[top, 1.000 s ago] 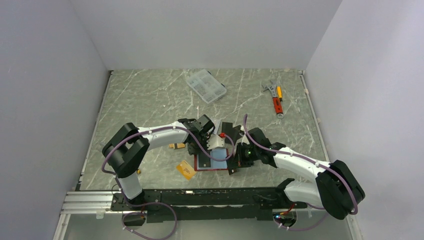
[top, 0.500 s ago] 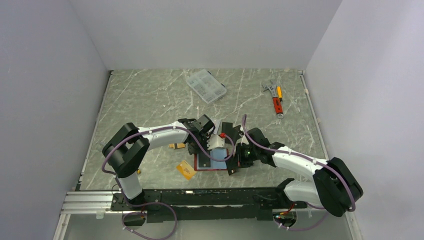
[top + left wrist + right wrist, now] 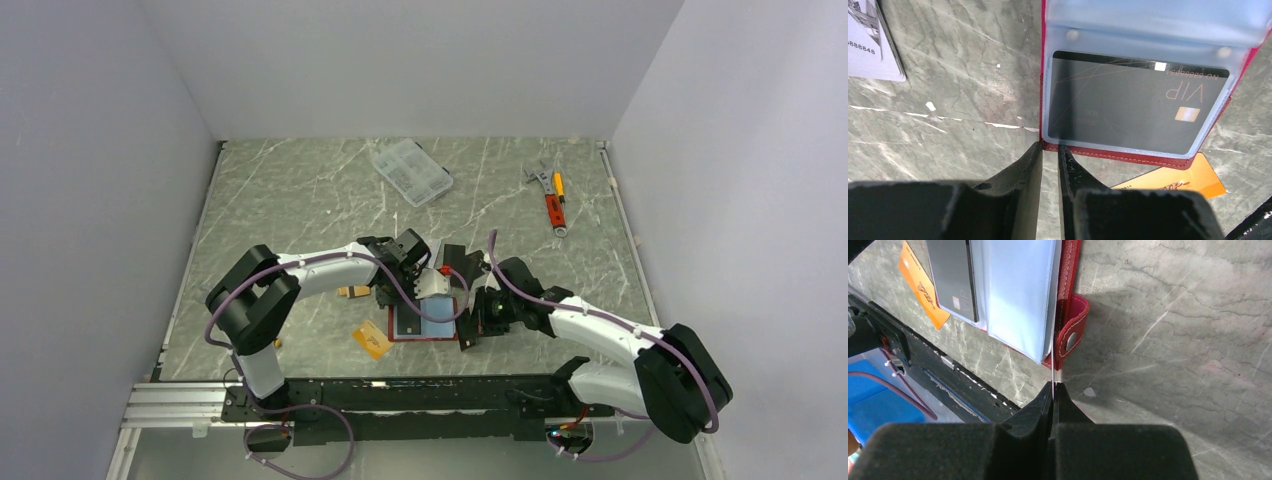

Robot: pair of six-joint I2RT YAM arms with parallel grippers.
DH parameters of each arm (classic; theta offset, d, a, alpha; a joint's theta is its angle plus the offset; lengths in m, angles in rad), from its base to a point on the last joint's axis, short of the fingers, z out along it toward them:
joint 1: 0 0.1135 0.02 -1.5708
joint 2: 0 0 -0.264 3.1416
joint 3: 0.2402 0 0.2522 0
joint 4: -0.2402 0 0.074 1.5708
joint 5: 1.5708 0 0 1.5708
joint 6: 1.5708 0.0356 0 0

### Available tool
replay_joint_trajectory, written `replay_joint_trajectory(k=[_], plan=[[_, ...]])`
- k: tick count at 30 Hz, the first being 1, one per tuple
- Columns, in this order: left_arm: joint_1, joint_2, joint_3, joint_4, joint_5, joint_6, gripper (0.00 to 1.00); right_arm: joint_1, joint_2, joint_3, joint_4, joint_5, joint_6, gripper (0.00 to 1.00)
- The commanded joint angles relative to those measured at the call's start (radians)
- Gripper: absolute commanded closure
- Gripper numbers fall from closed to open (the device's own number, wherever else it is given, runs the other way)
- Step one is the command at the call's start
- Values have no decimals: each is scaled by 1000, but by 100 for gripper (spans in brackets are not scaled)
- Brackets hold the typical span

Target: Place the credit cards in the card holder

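Right claw [image 3: 1053, 386] pinches dark card at card holder's right side. Left claw [image 3: 1049, 147] empty, barely parted, at holder's red edge. Dark VIP card [image 3: 1128, 105] sleeved. Next, likely: you slide right claw's card into holder.

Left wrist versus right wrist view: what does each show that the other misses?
Only left wrist: a silver-grey plastic card at top left, VIP print on the dark greenish card, the left hand, fingers slightly apart at the red leather-like card holder edge. Only right wrist: the red snap tab, the right hand shut on a dark card seen edge-on. Both: the holder's light blue sleeves, the dark card inside, an orange plastic card beneath.
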Motion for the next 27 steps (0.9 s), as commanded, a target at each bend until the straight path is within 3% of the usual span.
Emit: replay_joint_trajectory(k=[1, 17, 27], plan=[[-2, 35, 14, 32, -12, 23, 80, 1, 8, 3, 14, -5, -6, 100], [-1, 44, 20, 23, -8, 24, 83, 1, -79, 11, -11, 11, -9, 100], [-3, 41, 23, 17, -7, 22, 84, 1, -7, -2, 51, -27, -10, 100]])
